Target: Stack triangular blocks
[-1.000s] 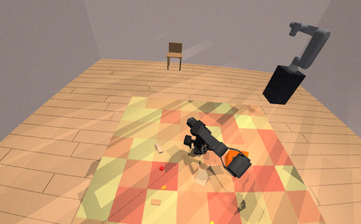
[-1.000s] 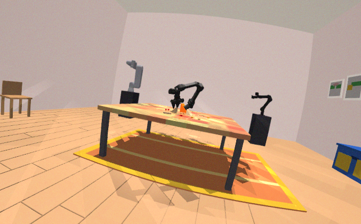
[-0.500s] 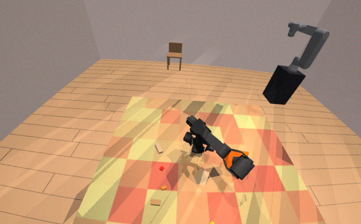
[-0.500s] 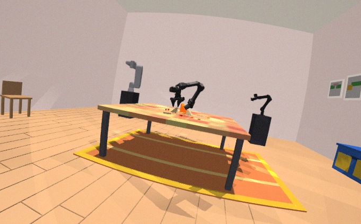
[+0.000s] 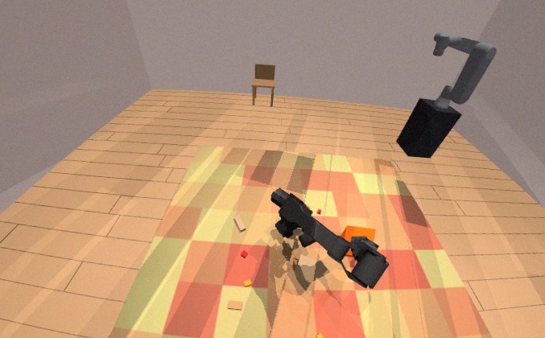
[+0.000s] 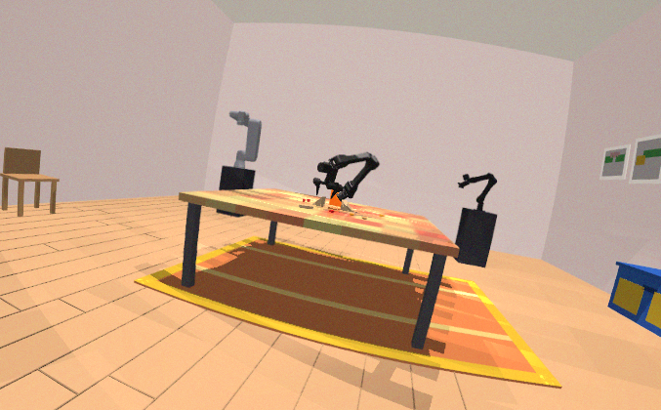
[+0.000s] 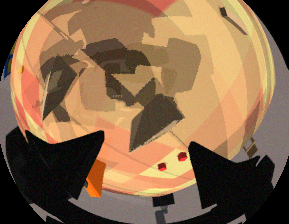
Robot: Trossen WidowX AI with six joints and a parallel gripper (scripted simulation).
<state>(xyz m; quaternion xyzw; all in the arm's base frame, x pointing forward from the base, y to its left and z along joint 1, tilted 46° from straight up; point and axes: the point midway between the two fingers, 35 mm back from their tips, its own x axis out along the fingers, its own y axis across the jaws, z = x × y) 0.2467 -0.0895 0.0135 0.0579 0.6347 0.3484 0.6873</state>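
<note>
The two triangular blocks point(image 6: 319, 201) point(image 7: 156, 120), plain wedges with sloped sides, rest apart on the patchwork table point(image 5: 207, 335) point(image 6: 251, 206), unmarked by readable writing, while the gripper point(image 7: 148, 141) stands wide open, holding nothing.

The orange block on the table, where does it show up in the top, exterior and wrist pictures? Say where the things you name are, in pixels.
Top: the orange block point(image 5: 360, 232) point(image 6: 335, 199) point(image 7: 96, 179) is right of centre, partly behind the black arm.
Exterior: near the middle, on the patchwork-coloured table point(image 5: 207, 167) point(image 6: 251, 207) point(image 7: 235, 65), below the black arm.
Wrist: low and left of centre, beside one of the gripper's black fingers.
Shared landmark: the patchwork-coloured table.
</note>
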